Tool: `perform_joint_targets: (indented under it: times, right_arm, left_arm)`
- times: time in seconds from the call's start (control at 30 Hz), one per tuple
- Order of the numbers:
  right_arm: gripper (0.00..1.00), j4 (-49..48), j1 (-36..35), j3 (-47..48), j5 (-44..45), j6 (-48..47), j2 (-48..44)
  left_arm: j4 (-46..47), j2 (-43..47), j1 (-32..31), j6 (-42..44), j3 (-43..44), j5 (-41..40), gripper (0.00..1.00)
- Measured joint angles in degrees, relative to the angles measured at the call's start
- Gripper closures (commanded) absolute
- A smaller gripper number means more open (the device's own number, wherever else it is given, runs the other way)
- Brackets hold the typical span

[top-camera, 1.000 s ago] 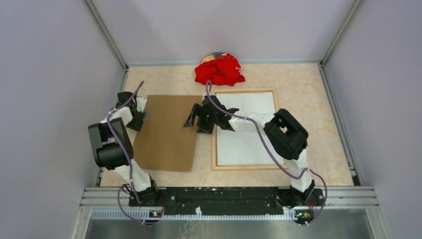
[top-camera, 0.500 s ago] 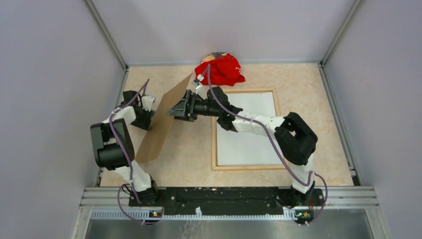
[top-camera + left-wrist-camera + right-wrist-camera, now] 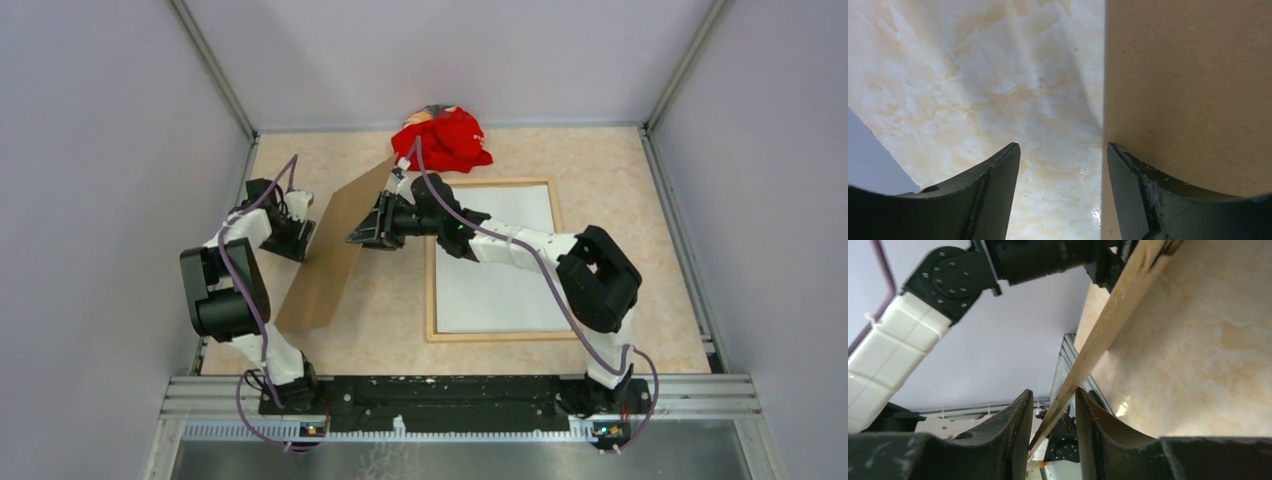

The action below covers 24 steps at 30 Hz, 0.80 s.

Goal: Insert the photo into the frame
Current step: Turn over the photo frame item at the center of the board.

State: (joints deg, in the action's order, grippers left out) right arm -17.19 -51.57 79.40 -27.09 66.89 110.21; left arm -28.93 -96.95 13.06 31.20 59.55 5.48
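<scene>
The light-wood frame (image 3: 431, 300) lies flat right of centre, a plain white panel (image 3: 495, 280) filling it. The photo is out of view. The brown backing board (image 3: 330, 250) stands tilted, its right edge raised and its left edge on the table. My right gripper (image 3: 362, 228) grips that raised edge; in the right wrist view the board's edge (image 3: 1128, 290) runs slantwise between my right gripper's (image 3: 1054, 405) fingers, touching both. My left gripper (image 3: 300, 235) sits open at the board's low left side. In its wrist view the board (image 3: 1188, 90) lies under the right finger, with bare table between my left gripper's (image 3: 1063, 147) jaws.
A crumpled red cloth (image 3: 440, 138) lies at the back edge, just behind the frame. Grey walls close in the marbled table (image 3: 620, 180) on three sides. The left arm's links (image 3: 948, 285) hang close beyond the raised board.
The board, flat a second ago, has been tipped up by its right edge. The right jaws have narrowed onto that edge; the left jaws have widened slightly.
</scene>
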Motion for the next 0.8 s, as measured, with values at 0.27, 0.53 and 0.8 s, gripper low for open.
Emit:
perform_joint_targets:
  times: [0.27, 0.53, 0.8]
  right_arm:
    - [1.00, 15.9, 0.9, 0.2, 4.7, -1.7, -1.9]
    - [1.00, 22.3, 4.2, -0.4, 6.2, -1.8, -1.7]
    - [1.00, 24.6, 11.9, 2.1, 3.2, -1.2, -1.7]
  left_arm:
    - [-3.2, 1.1, -1.0, 0.1, 3.7, 1.8, 0.13]
    - [-10.7, 5.0, -3.1, 1.5, 14.1, 12.9, 0.02]
    - [-16.9, 21.5, -3.8, 15.1, 18.0, 30.4, 0.01]
